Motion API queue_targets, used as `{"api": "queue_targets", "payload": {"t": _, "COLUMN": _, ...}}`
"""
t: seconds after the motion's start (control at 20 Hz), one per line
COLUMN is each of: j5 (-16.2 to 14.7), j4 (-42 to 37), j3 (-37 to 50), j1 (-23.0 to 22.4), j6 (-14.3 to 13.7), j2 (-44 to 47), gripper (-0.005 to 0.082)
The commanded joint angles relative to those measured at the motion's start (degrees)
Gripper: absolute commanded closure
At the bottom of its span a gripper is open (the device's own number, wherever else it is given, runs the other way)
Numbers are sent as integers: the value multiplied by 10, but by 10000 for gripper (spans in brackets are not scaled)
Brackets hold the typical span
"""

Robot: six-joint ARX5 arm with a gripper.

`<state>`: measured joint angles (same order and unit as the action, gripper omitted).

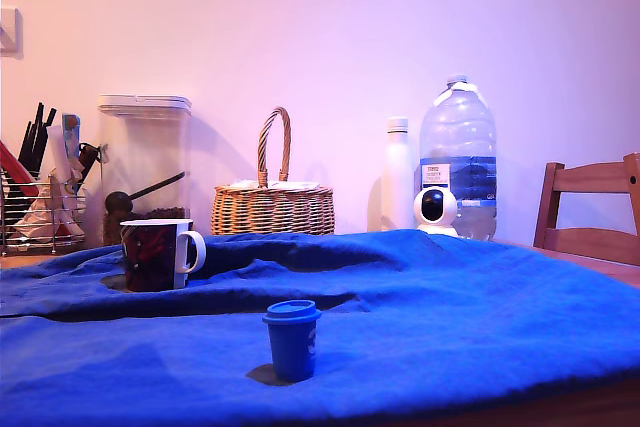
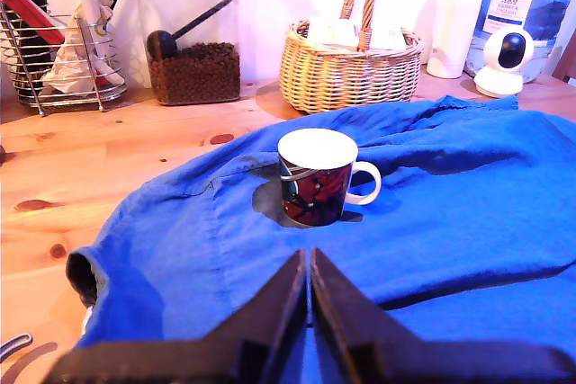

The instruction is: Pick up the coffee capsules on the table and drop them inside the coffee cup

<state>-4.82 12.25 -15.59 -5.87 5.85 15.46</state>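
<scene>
Exterior view: a small blue capsule [image 1: 292,338] stands upright, wide rim up, near the front of a table [image 1: 590,265] draped in a wrinkled blue cloth [image 1: 480,307]. The dark mug [image 1: 160,254] with the white handle sits well apart from it, further back toward the exterior view's left, in a hollow of the cloth. Behind stand a wire rack [image 1: 40,212], a clear canister [image 1: 146,162], a wicker basket [image 1: 272,202], a white bottle [image 1: 398,173], a large water bottle [image 1: 458,157], a small white camera [image 1: 436,210] and a chair [image 1: 590,209]. The arm is not visible here.

Wrist view: the gripper [image 2: 309,303] hangs above the cloth with its jaws pressed together and nothing between them, pointing toward the mug, whose white inside looks empty. The capsule is out of sight here.

The likely trouble is that the light capsule, standing on soft folds, could tip or skid if one finger touches first; a snagged cloth could also drag the mug. The water bottle's label reads "TESCO"; the smaller print is illegible.
</scene>
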Motion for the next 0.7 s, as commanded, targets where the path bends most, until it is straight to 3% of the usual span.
{"api": "queue_targets", "payload": {"t": 0.0, "j5": -12, "j4": 57, "j3": 14, "j1": 0, "j6": 17, "j2": -21, "gripper": 788}}
{"api": "queue_targets", "payload": {"t": 0.35, "j5": -19, "j4": 56, "j3": 14, "j1": 0, "j6": 20, "j2": -21, "gripper": 788}}
{"api": "queue_targets", "payload": {"t": 0.65, "j5": -35, "j4": 24, "j3": 14, "j1": 0, "j6": 64, "j2": -21, "gripper": 789}}
